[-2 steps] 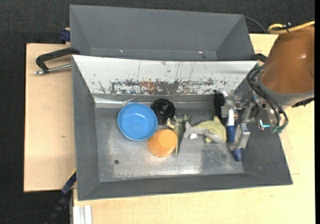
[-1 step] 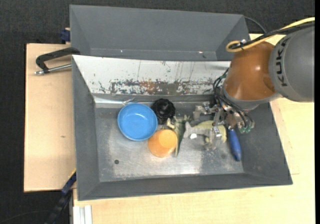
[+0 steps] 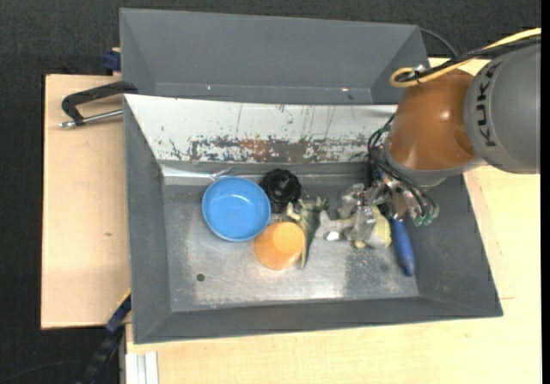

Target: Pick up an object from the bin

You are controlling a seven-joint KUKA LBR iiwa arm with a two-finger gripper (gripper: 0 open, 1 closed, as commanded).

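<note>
1. The grey metal bin [image 3: 301, 309] held a few loose things, lying in a rough row across the middle of its floor.
2. The arm reached in from the right. Its rounded orange wrist cover [image 3: 428, 129] stood over the right rear part of the bin, with loose cables about it.
3. The pincer [image 3: 365, 217] was low in the right half of the bin, close to the floor. Cables and metal parts crowded it, so I could not tell whether it was open or closed.
4. A small pale yellowish-white lump [image 3: 376, 234] lay on the floor in the right half, directly at the pincer. Whether it was gripped could not be determined.
5. A slim blue pen-shaped stick [image 3: 402, 252] lay just right of that lump, running from under the wrist towards the front wall.
6. A small olive-green item of unclear shape [image 3: 308, 221] lay just left of the pincer.
7. A round orange plastic cup [image 3: 279, 246] sat near the centre, beside the olive-green item and appearing to touch a round blue plastic bowl [image 3: 235, 209] on its left.
8. A black lumpy object [image 3: 280, 185] lay behind the cup, just beside the bowl's right rim and near the rear wall.
</note>
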